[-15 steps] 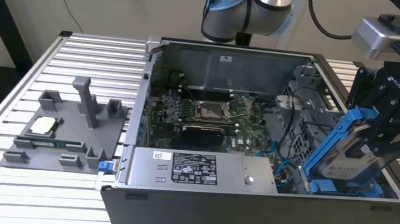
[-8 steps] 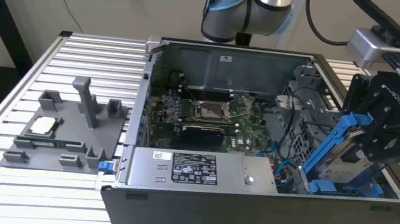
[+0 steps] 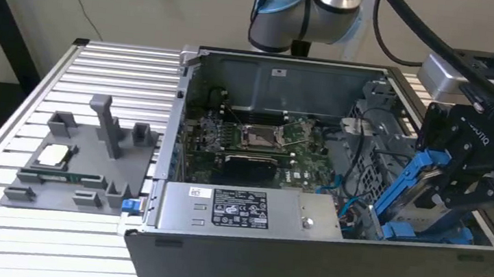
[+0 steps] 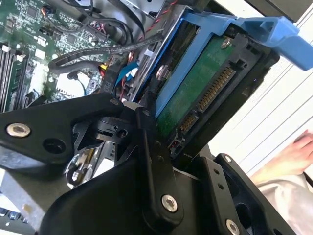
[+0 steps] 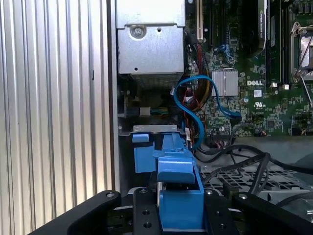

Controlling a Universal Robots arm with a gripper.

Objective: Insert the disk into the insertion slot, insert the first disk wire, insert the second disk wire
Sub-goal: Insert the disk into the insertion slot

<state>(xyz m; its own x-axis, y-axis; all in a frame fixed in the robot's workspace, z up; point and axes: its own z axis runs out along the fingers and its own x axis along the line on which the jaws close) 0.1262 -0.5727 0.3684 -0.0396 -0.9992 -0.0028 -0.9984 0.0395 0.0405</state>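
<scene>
The disk (image 3: 414, 190), clipped in its bright blue carrier, stands steeply tilted at the right end of the open computer case (image 3: 307, 269). My gripper (image 3: 444, 190) is shut on it from above. The disk's lower end reaches down at the insertion slot (image 3: 375, 217) of the grey drive cage. In the second wrist view the disk (image 4: 195, 93) shows its green circuit board and connector between my gripper's fingers (image 4: 146, 147). In the first wrist view the blue carrier (image 5: 178, 188) sits between my gripper's black fingers (image 5: 142, 208). A blue wire (image 5: 195, 105) loops beside the cage.
A grey power supply (image 3: 239, 210) fills the case's near side, with the motherboard (image 3: 256, 143) behind it. Another blue carrier (image 5: 144, 152) sits in the cage. A grey fixture tray (image 3: 79, 162) lies on the slatted table at the exterior view's left. A person's hand (image 4: 288, 161) rests outside the case.
</scene>
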